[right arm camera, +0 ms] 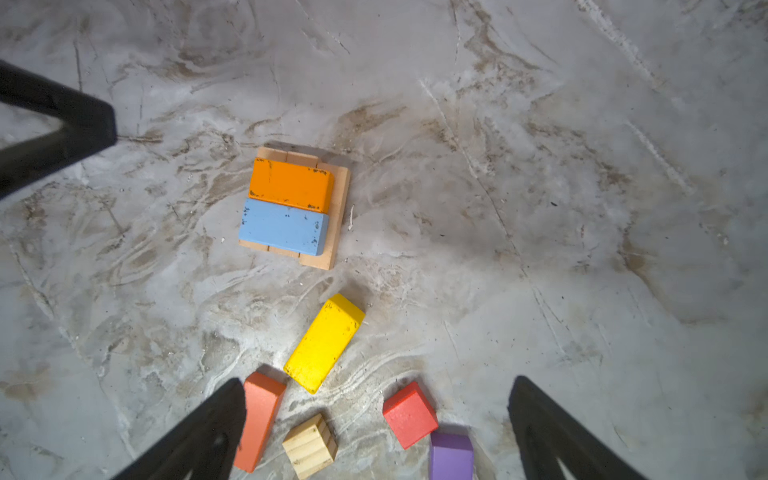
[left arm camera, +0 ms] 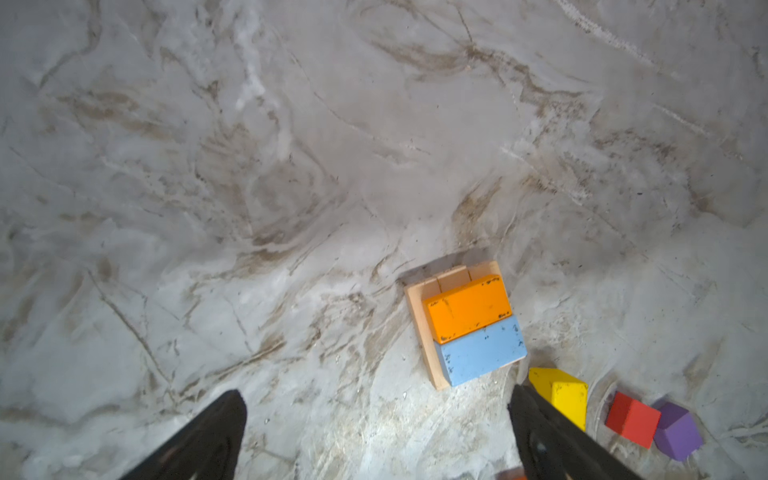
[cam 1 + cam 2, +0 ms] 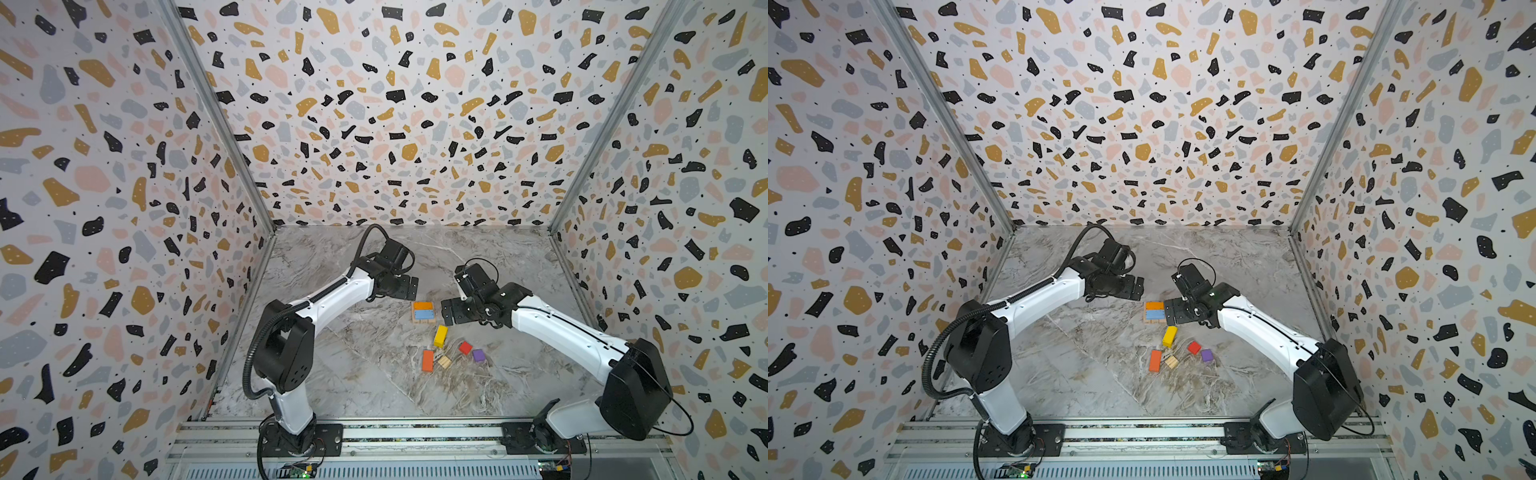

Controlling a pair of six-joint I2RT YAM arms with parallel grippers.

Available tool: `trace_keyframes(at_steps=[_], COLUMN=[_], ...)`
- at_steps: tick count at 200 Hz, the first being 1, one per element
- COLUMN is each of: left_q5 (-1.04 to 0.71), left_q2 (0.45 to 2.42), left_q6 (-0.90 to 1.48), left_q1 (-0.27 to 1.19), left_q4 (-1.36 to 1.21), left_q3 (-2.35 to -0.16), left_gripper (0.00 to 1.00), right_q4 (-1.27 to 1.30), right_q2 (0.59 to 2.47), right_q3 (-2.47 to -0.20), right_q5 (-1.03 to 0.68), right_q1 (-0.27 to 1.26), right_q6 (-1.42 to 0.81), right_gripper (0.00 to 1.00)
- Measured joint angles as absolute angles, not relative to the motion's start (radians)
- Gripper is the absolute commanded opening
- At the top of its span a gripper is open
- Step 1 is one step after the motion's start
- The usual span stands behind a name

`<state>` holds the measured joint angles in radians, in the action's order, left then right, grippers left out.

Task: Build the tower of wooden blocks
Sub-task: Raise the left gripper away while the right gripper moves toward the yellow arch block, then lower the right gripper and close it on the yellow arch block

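tower [image 3: 423,311]: partly built, just right of centre in the lower half of both top views, standing on the tabletop [image 3: 353,374] between the two tools
tower layers: tan base [image 1: 340,208] flat on the tabletop; orange block [image 1: 291,185] and blue block [image 1: 282,226] on it, side by side, long edges touching; tan shows past them along one side and at both ends
left tool [image 2: 376,391]: jaws spread wide, nothing held; hangs up-left of the tower in the top views, clear of all blocks
right tool [image 1: 377,380]: jaws spread wide, nothing gripped; hangs just right of the tower in the top views, raised off the tabletop
yellow block [image 3: 440,336]: loose oblong, flat, skewed; just below the tower in the top views, not touching it
orange-red block [image 3: 427,360]: loose oblong, flat, lower left of the yellow block
tan cube [image 3: 444,361]: just right of the orange-red block, small gap
red cube [image 3: 465,347]: right of the yellow block, apart
purple cube [image 3: 478,355]: just lower right of the red cube; contact cannot be told
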<state>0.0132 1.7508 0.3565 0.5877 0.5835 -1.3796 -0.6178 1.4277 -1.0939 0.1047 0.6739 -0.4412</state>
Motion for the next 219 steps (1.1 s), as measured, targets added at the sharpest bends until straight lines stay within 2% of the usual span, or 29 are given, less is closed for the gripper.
trace_keyframes(at_steps=[24,80,101,119,140,178,219], left_q5=[0.011,0.009,0.009,0.008,0.005,0.004,-0.001], left_q2=[1.702,1.596,1.567,1.546,1.523,1.468,1.433], left_q6=[0.357,0.358,0.359,0.359,0.360,0.360,0.360], left_q1=[0.578,0.556,0.550,0.540,0.530,0.516,0.510], left_q4=[0.571,0.535,0.519,0.506,0.492,0.458,0.440], left_q3=[-1.313,-1.179,-1.124,-1.077,-1.027,-0.952,-0.910], left_gripper=[1.00,1.00,1.00,1.00,1.00,1.00,1.00], right_q4=[-0.628,-0.629,-0.628,-0.625,-0.613,-0.585,-0.561], right_q2=[1.422,1.425,1.430,1.438,1.456,1.519,1.580], right_q3=[-1.063,-1.029,-1.027,-1.027,-1.027,-1.027,-1.031], right_q5=[0.102,0.097,0.097,0.097,0.097,0.095,0.102], right_q1=[0.678,0.739,0.761,0.773,0.777,0.783,0.801], right_q6=[-0.435,-0.444,-0.455,-0.468,-0.487,-0.533,-0.614], right_gripper=[0.96,0.83,0.72,0.67,0.66,0.56,0.51])
